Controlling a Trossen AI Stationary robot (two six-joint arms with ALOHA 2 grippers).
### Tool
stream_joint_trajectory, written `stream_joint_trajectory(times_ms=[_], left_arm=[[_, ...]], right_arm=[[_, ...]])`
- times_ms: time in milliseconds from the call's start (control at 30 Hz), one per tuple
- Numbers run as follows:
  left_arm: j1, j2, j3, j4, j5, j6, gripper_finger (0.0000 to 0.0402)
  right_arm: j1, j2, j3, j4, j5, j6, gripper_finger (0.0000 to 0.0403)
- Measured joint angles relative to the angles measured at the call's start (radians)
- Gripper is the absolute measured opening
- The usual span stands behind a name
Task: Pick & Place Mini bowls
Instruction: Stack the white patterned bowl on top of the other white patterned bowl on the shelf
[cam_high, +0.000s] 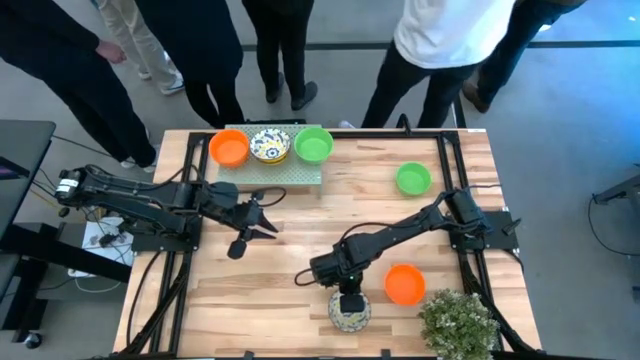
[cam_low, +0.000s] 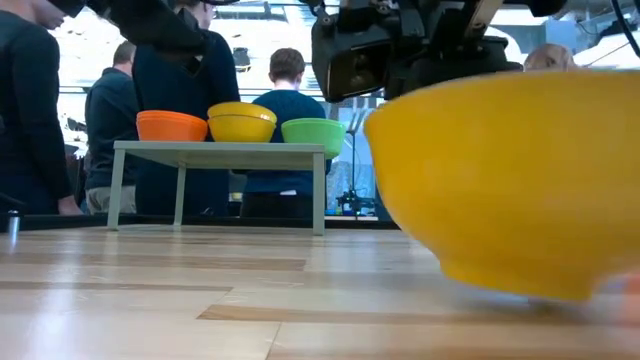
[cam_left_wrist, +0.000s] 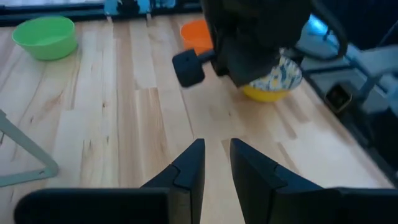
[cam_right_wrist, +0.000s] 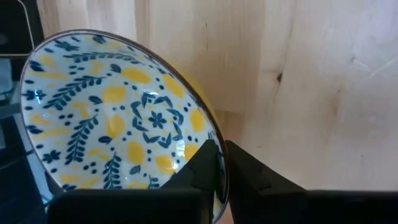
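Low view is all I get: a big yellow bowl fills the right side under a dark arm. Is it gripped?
Observer: Yes. The right gripper pinches the rim of that floral bowl, with one of its fingers inside and one outside.
Operator: Anything close to it?
Observer: An orange bowl sits on the table right beside it.
Operator: And the other arm?
Observer: The left gripper hangs over mid-table, fingers slightly apart and empty.
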Motion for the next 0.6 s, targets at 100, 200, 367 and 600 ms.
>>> stream_joint_trajectory(times_ms=[100, 200, 367, 600], left_arm=[[-0.009, 0.000, 0.000, 0.031, -0.001, -0.021, 0.0076], [-0.035, 0.000, 0.000, 0.065, 0.001, -0.014, 0.0076], [-0.115, 0.005, 0.000, 0.069, 0.001, 0.118, 0.0076], [-0.219, 0.090, 0.001, 0.157, -0.061, 0.280, 0.0085]], right_arm=[[-0.021, 0.000, 0.007, -0.021, -0.015, 0.004, 0.0018], [-0.054, -0.002, 0.034, -0.056, -0.016, -0.025, 0.0007], [-0.134, -0.002, 0.080, -0.093, -0.013, -0.068, 0.0019], [-0.279, -0.002, 0.132, -0.080, -0.012, -0.107, 0.0009]])
